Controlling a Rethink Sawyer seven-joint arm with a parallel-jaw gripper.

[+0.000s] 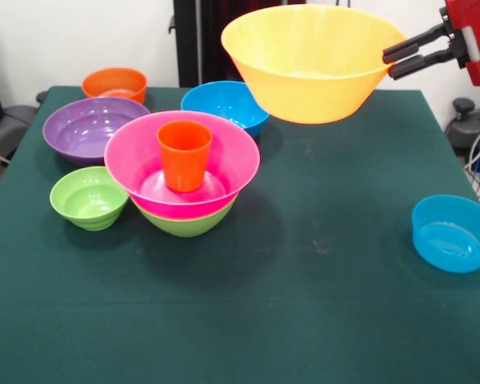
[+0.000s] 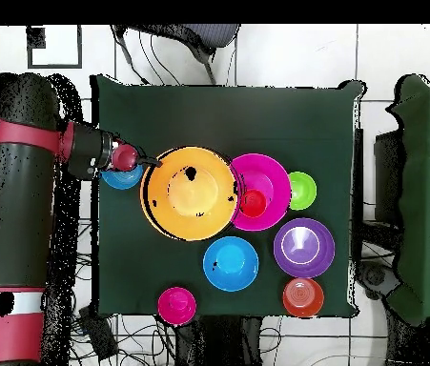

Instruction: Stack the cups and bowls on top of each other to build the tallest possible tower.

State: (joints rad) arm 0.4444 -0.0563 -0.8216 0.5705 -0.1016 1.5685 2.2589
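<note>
My gripper (image 1: 390, 64) is shut on the rim of the large orange bowl (image 1: 312, 80) and holds it in the air above the table's middle. In the overhead view the gripper (image 2: 148, 163) grips that bowl (image 2: 185, 205) at its edge, partly over the tower. The tower is a green bowl (image 1: 188, 226) at the bottom, a large pink bowl (image 1: 136, 156) nested in it and the orange cup (image 1: 184, 154) upright inside. The cup also shows in the overhead view (image 2: 253, 202), inside the pink bowl (image 2: 274, 172).
A small green bowl (image 1: 88, 198), a purple bowl (image 1: 92, 128), a small orange bowl (image 1: 114, 84) and a blue bowl (image 1: 224, 104) stand around the tower. A small blue bowl (image 1: 454, 232) sits alone near the right edge. A small pink bowl (image 2: 176, 305) shows only in the overhead view.
</note>
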